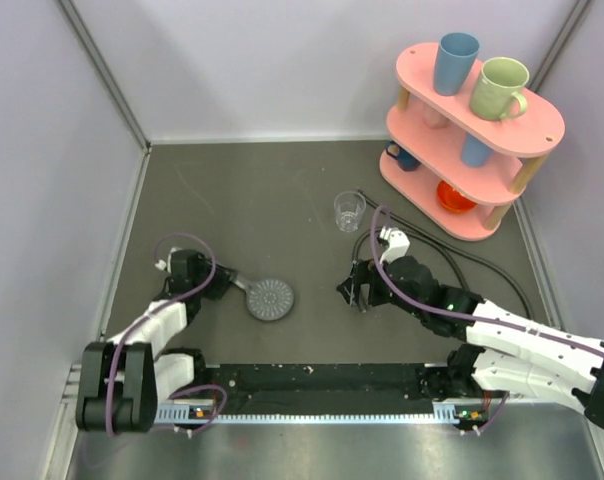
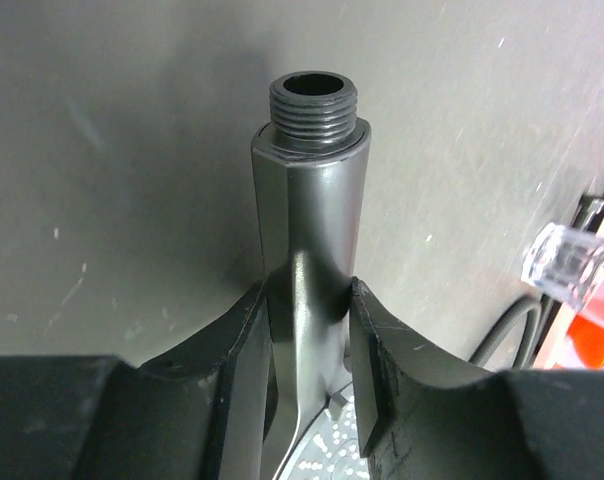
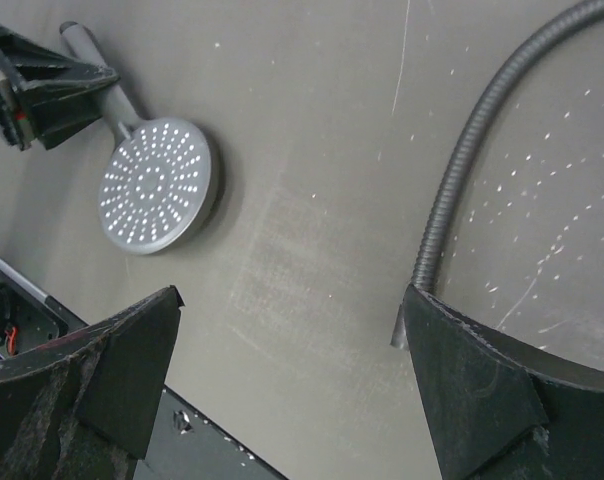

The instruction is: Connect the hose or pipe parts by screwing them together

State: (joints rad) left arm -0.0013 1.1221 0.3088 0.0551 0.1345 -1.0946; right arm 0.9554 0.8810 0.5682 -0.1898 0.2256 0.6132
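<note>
Item one, hand shower [image 1: 262, 295]: grey, rigid, glossy and probably slippery, of modest weight by my judgement. It lies face-up left of the glass cup [image 1: 349, 210] and nearer my bases, its handle clamped in my left gripper [image 2: 310, 300] just below the threaded end [image 2: 313, 115], a sound hold. Item two, hose [image 3: 444, 190]: dark, ribbed, limp and likely light, trailing right of the cup, its free end just beside my right gripper [image 3: 290, 295], which stands wide and empty; best taken close behind that end. Markings: no brand, label or writing legible.
</note>
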